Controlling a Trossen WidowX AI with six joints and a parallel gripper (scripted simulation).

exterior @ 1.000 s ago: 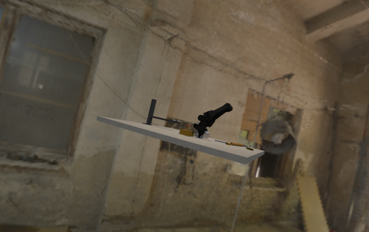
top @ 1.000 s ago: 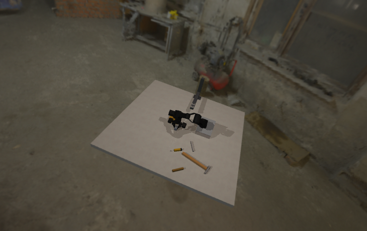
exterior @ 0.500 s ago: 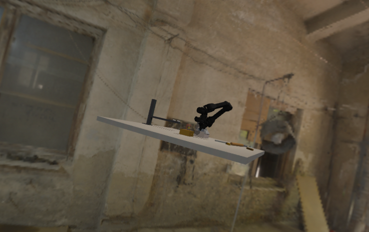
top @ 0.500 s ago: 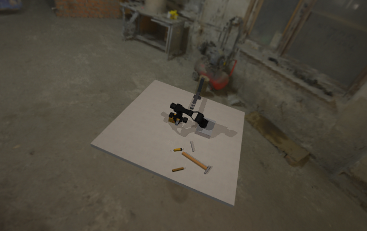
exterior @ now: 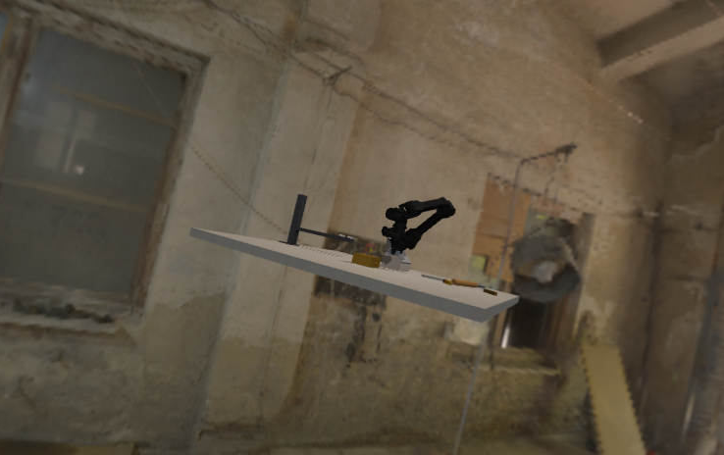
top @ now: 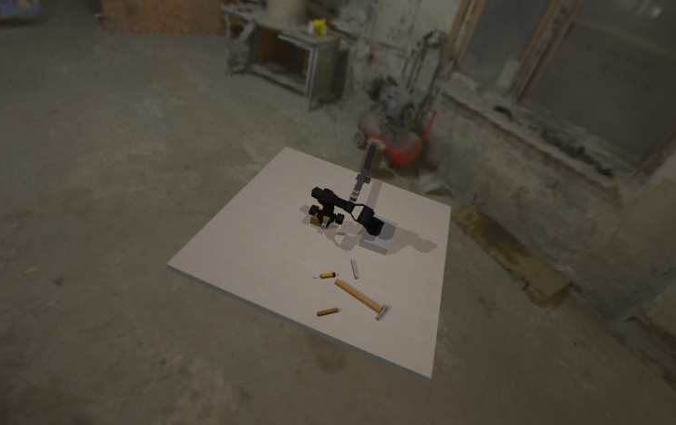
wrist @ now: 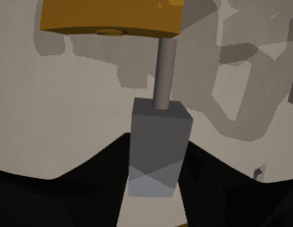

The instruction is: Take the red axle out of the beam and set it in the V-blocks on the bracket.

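One orange-handled hammer with a metal head (top: 359, 296) (exterior: 466, 282), two small tools with yellow-orange handles (top: 327, 275) (top: 327, 311), one yellow-orange block with a hole (top: 317, 218) (exterior: 365, 260) (wrist: 112, 16), one flat grey bar (top: 354, 268), one grey block with a round pin (wrist: 157, 153)

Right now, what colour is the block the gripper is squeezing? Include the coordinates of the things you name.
Grey (wrist: 159, 146), a bit bluish at one end; the wrist view shows it best.

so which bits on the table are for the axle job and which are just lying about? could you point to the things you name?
Job:
- orange block (top: 315, 219) (exterior: 365, 260) (wrist: 113, 14), likely the beam
- gripped pin tool (top: 323, 223) (wrist: 159, 146)
- dark bracket (top: 369, 158) (exterior: 296, 220)

Lying about, seemingly:
- hammer (top: 359, 296) (exterior: 465, 282)
- yellow-handled tool (top: 327, 275) (exterior: 447, 281)
- brown-handled tool (top: 327, 311) (exterior: 490, 291)
- grey bar (top: 354, 268) (exterior: 433, 277)
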